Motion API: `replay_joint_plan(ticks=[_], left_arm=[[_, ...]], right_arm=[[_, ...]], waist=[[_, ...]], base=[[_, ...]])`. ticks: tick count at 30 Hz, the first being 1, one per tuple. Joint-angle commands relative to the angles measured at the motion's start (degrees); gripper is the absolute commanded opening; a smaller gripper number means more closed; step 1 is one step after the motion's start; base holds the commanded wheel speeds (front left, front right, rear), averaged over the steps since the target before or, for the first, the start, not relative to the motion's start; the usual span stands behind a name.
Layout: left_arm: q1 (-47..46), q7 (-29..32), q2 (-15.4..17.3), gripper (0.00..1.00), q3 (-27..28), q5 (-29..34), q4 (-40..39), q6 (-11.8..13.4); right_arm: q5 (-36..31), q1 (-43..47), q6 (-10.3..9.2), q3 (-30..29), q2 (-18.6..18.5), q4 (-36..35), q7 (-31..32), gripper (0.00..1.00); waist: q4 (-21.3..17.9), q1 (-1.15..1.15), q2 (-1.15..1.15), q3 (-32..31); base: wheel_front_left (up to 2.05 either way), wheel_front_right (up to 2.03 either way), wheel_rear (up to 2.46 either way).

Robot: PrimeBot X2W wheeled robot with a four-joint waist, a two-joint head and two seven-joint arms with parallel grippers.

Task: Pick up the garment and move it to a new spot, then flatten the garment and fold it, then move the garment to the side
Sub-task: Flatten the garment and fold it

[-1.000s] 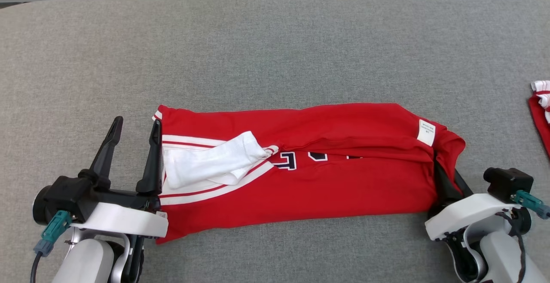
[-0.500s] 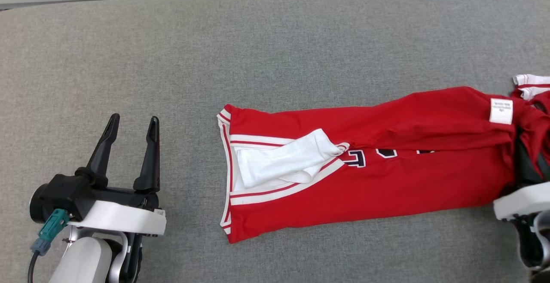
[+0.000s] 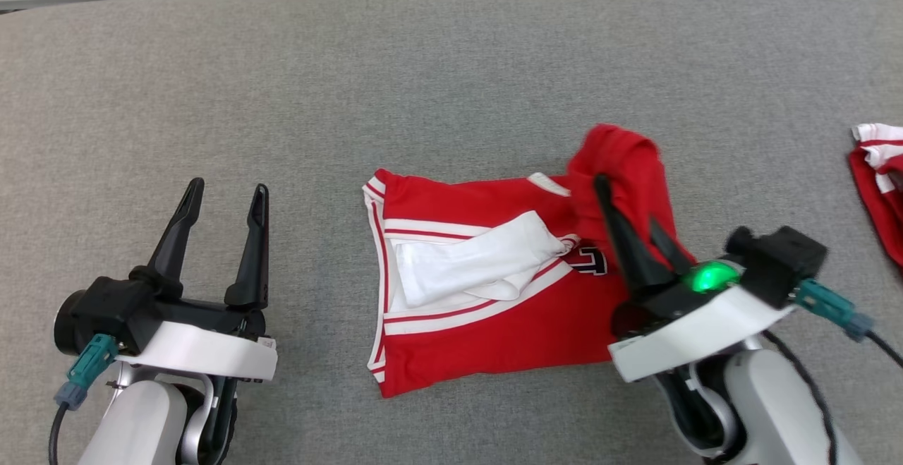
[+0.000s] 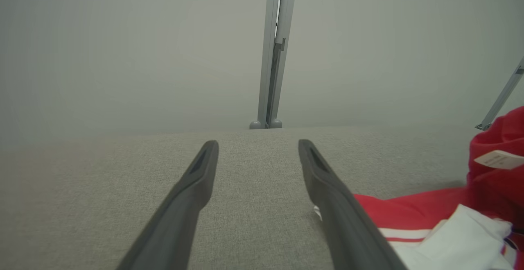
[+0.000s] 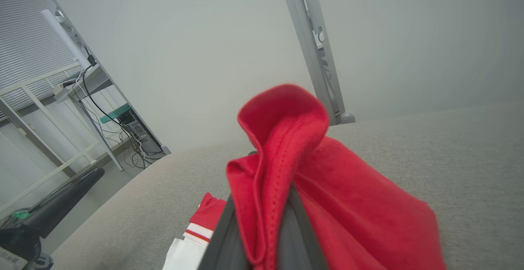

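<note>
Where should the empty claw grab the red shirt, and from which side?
Probably the striped edge of the shirt, near a corner. It lies flat, thin and free, facing the open left gripper, so come in low from the left. The right gripper pinches the other end, which is raised and folded over.

garment (image 3: 494,317): 1 | second garment (image 3: 878,190), cropped: perhaps 1 | end effectors (image 3: 229,186) (image 3: 625,200): 2
</note>
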Motion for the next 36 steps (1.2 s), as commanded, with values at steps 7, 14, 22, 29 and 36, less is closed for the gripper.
replay_joint_plan(ticks=[7, 14, 22, 29, 36], left_arm=[[-2.4, -0.2, -0.7, 1.0, -1.5, 0.0, 1.5, -1.1], [-3.6, -0.2, -1.8, 1.0, -2.9, 0.4, 3.4, -2.3], [-4.9, -0.2, -3.2, 1.0, -3.6, 0.9, 5.0, -3.5], [-5.6, -0.2, -3.7, 1.0, -2.9, 1.6, 5.3, -4.1], [-4.9, -0.2, -3.9, 1.0, -1.7, 2.3, 5.3, -4.5]], right_arm=[[1.3, -5.5, 0.0, 8.3, 2.7, 5.3, -1.7, 0.0], [5.6, -10.7, 0.0, 16.9, 2.9, 14.6, -5.0, 0.0], [13.0, -15.2, 0.0, 24.5, 2.9, 20.8, -7.3, 0.83], [17.0, -16.7, 0.0, 31.2, 2.9, 19.6, -7.5, 1.0], [14.2, -16.6, -0.01, 31.1, 2.7, 15.5, -7.5, 1.0]], waist=[[2.8, 0.0, 0.0, 0.7], [5.1, 0.0, 0.0, 1.3], [6.4, 0.0, 0.0, 1.9], [6.2, 0.0, 0.0, 2.3], [4.5, 0.0, 0.0, 2.4]], base=[[0.0, 0.0, 0.0], [0.0, 0.0, 0.0], [0.0, 0.0, 0.0], [0.0, 0.0, 0.0], [0.0, 0.0, 0.0]])
